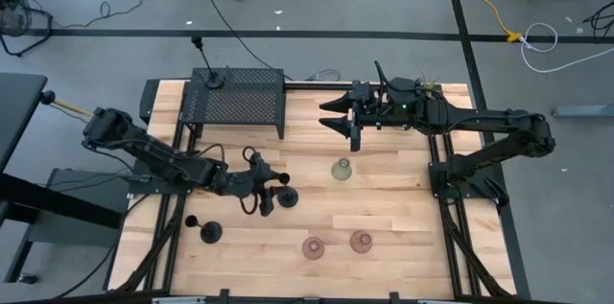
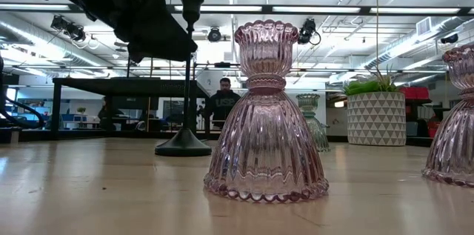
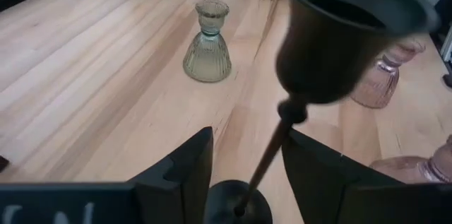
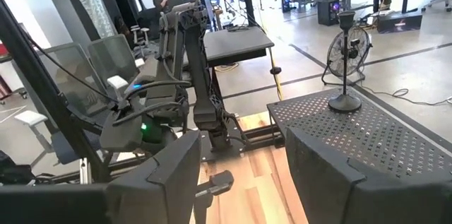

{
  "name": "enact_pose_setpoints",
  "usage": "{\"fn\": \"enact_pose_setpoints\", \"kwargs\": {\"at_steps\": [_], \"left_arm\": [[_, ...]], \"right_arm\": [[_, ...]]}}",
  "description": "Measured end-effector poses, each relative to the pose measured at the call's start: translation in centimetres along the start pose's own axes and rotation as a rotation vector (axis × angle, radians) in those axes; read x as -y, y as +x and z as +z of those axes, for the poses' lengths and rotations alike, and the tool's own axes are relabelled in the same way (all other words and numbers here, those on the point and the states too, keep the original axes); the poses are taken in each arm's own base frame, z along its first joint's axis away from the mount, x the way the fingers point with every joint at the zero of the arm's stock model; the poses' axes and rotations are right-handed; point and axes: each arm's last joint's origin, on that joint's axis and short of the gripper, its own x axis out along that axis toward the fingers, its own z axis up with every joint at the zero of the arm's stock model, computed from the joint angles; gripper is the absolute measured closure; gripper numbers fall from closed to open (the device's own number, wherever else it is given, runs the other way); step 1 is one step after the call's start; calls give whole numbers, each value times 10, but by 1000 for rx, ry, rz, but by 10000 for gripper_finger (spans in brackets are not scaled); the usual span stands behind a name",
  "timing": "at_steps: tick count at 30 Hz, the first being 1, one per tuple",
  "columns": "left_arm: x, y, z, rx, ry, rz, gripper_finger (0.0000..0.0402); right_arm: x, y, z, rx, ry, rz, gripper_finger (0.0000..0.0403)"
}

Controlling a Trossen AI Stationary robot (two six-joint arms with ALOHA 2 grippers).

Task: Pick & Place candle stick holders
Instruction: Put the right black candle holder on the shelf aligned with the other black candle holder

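Note:
A black candle stick holder (image 3: 272,160), with a round base and a thin stem, stands on the table. My left gripper (image 3: 247,174) is open, with one finger on either side of that stem, high near the cup; I see no touch. A second black holder (image 1: 209,232) stands near the table's left front. A third (image 4: 345,61) stands on the black mesh box (image 1: 235,98). A pale green glass holder (image 1: 342,170) sits mid-table, and two pinkish ones (image 1: 313,246) (image 1: 361,241) sit near the front. My right gripper (image 1: 345,117) hangs open and raised at the far side.
A green plant in a white patterned pot (image 2: 376,116) stands at the far right of the table, beneath my right arm. The mesh box fills the far left corner. Bare wood (image 1: 403,218) lies right of the glass holders. People sit in the room beyond the table.

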Motion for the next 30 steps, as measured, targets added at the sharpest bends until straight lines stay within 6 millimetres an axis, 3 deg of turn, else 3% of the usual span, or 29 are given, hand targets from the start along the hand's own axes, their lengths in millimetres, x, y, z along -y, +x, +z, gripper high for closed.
{"fn": "enact_pose_setpoints", "kwargs": {"at_steps": [14,20,30], "left_arm": [[-2,3,2,-41,-10,-84,388],[-3,3,2,-37,-14,-72,376],[-4,3,3,-29,-16,-55,390]], "right_arm": [[0,0,0,4,-1,0,195],[0,0,0,4,-1,0,195],[0,0,0,4,-1,0,195]]}}
